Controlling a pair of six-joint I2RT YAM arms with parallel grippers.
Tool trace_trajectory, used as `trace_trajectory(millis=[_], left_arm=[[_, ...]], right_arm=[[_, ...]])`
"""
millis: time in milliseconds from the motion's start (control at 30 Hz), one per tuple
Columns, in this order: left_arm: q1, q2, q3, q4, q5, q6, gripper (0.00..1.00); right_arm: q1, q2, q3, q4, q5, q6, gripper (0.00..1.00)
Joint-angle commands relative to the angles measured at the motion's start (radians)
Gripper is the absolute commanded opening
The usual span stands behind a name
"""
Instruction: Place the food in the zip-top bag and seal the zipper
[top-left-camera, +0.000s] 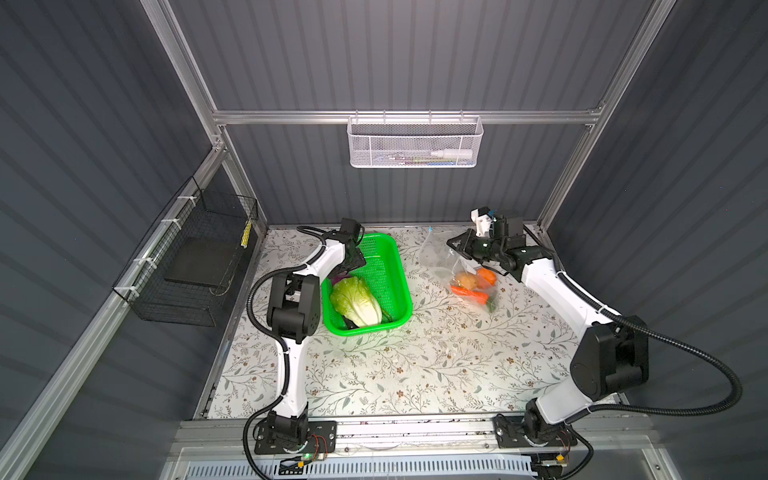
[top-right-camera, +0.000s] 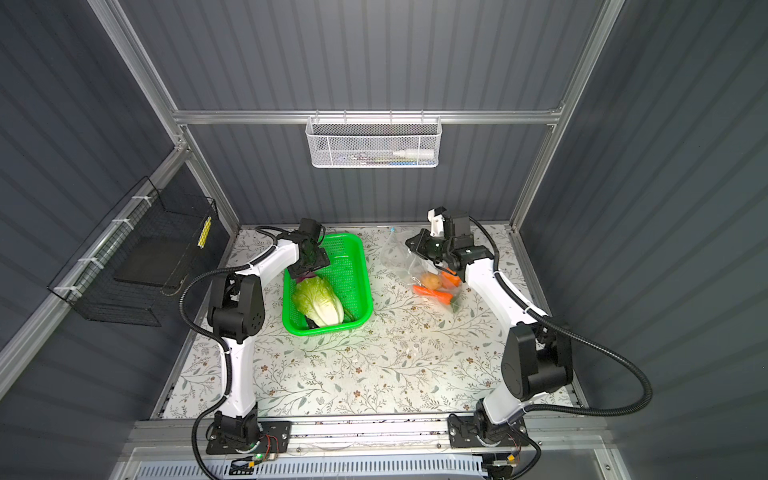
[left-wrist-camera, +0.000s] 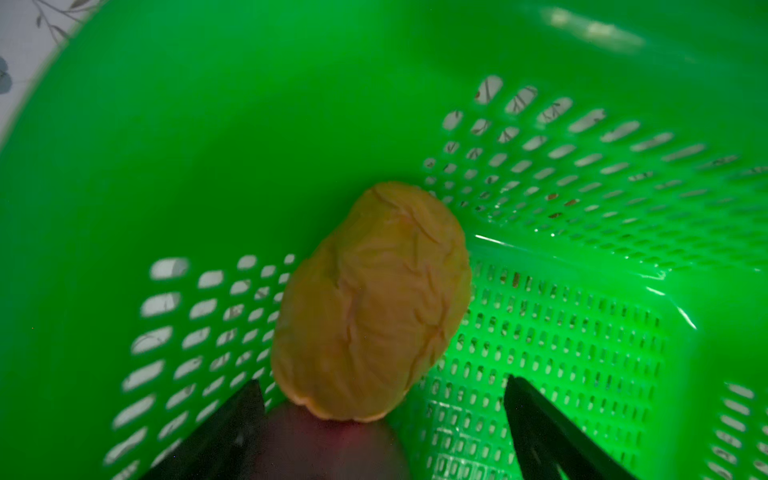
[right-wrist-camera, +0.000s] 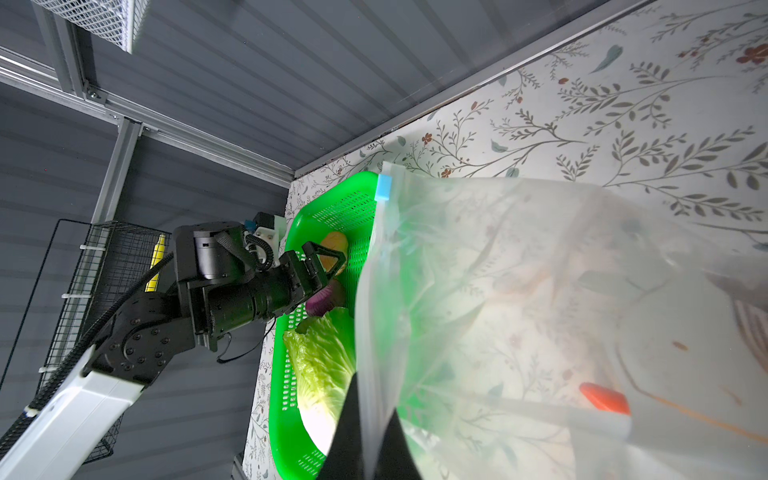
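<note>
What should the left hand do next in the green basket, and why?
Probably lower the left hand slightly and close on the tan potato. It is open inside the green basket, the potato just beyond its jaws and the purple onion close by. The right hand pinches the zip-top bag at its mouth edge and holds it up, so the bag looks ready for another piece.

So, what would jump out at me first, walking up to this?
The bright green basket left of centre, with a big pale cabbage in it. The left arm reaches into its far end, jaws open beside a tan potato. At the back right, the right arm pinches a clear bag in its shut jaws, an orange carrot inside.
</note>
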Motion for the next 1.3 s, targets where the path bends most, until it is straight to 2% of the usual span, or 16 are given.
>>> trace_trajectory(millis=[0,233,433,633,767,800,867,1000,1133,1267], left_arm=[[0.008,0.04,0.04,0.06,0.043,0.099,0.93],[0.007,0.035,0.014,0.181,0.199,0.233,0.9],[0.005,0.054,0.026,0.144,0.198,0.294,0.87],[0.005,0.073,0.045,0.118,0.193,0.303,0.87],[0.005,0.098,0.082,0.103,0.192,0.319,0.93],[0.005,0.107,0.098,0.098,0.198,0.326,0.99],[0.005,0.123,0.128,0.085,0.241,0.341,0.98],[-0.02,0.099,0.119,0.068,0.34,0.314,0.95],[-0.079,0.035,0.039,0.099,0.34,0.279,0.95],[-0.095,0.007,-0.004,0.129,0.353,0.208,0.95]], right_arm=[[-0.004,0.019,0.04,-0.024,0.007,-0.014,0.0],[-0.004,0.034,0.056,-0.038,0.008,-0.008,0.0],[-0.004,0.047,0.066,-0.047,0.005,-0.008,0.0],[-0.004,0.05,0.077,-0.053,0.007,-0.013,0.0],[-0.004,0.048,0.08,-0.058,0.009,-0.017,0.0],[-0.004,0.047,0.081,-0.059,0.01,-0.016,0.0],[-0.004,0.044,0.078,-0.06,0.011,-0.017,0.0],[-0.004,0.042,0.078,-0.062,0.013,-0.015,0.0],[-0.004,0.045,0.079,-0.058,0.011,-0.009,0.0],[-0.004,0.044,0.076,-0.059,0.007,-0.009,0.0]])
